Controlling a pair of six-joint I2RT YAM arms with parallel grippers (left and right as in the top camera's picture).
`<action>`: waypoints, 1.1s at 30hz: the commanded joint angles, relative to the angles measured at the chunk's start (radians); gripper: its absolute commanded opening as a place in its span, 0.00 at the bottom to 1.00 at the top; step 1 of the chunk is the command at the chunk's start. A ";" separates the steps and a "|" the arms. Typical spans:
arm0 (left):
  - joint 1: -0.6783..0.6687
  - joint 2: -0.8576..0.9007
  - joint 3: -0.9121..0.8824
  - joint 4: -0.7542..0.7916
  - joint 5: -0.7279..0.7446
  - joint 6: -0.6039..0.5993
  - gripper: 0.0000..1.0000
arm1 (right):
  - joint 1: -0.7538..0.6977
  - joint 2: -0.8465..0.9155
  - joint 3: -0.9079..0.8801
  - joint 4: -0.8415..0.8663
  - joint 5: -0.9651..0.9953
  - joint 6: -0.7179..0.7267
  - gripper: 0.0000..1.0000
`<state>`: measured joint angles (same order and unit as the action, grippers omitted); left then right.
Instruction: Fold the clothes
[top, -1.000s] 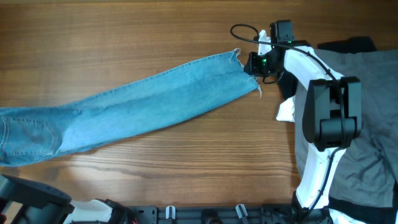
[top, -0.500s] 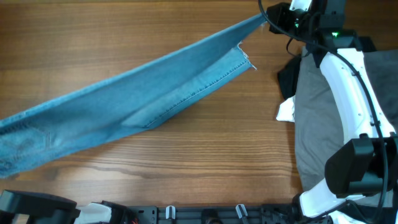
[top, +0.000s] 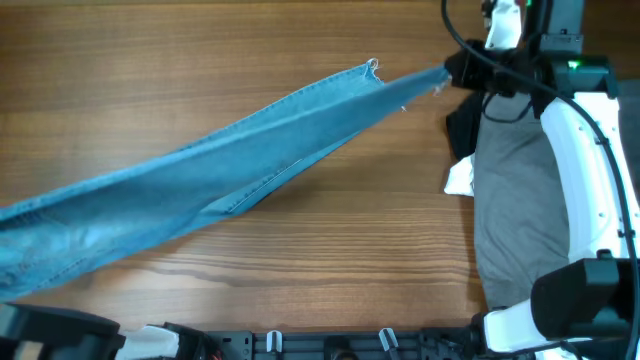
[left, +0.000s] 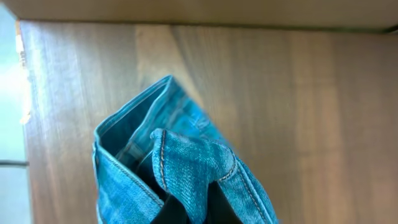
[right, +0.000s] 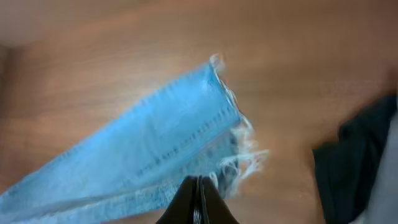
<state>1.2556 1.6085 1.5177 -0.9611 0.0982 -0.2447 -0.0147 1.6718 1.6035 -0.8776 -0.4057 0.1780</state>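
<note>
The light-blue denim jeans (top: 200, 180) stretch taut from the lower left edge to the upper right in the overhead view. My right gripper (top: 452, 72) is shut on the frayed hem and holds it above the table; in the right wrist view the closed fingers (right: 198, 193) pinch the hem's edge of the jeans (right: 155, 137). My left gripper (left: 193, 208) is shut on the bunched waist end of the jeans (left: 186, 162), above the wood. The left gripper itself is out of the overhead view.
Grey trousers (top: 520, 200) lie at the right side under the right arm, with a black piece (top: 462, 125) and a white piece (top: 460, 178) at their left edge. The black piece also shows in the right wrist view (right: 360, 155). The table's left edge is near the left gripper.
The right gripper has lifted the hem off the table, first toward the back, then a little right. The jeans leg has risen and been pulled taut between both grippers.
</note>
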 joint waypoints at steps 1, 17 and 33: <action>-0.005 0.048 0.006 0.005 -0.216 0.026 0.04 | -0.013 0.005 0.010 -0.085 0.194 -0.021 0.04; -0.254 0.270 0.006 0.225 -0.106 0.005 0.28 | 0.099 0.394 0.008 0.448 0.000 0.119 0.16; -0.293 0.270 0.005 0.131 -0.197 0.005 0.26 | 0.136 0.571 0.006 0.397 0.108 -0.047 0.38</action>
<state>0.9649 1.8832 1.5120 -0.8200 -0.0631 -0.2417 0.1097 2.2341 1.6035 -0.4824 -0.3088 0.1459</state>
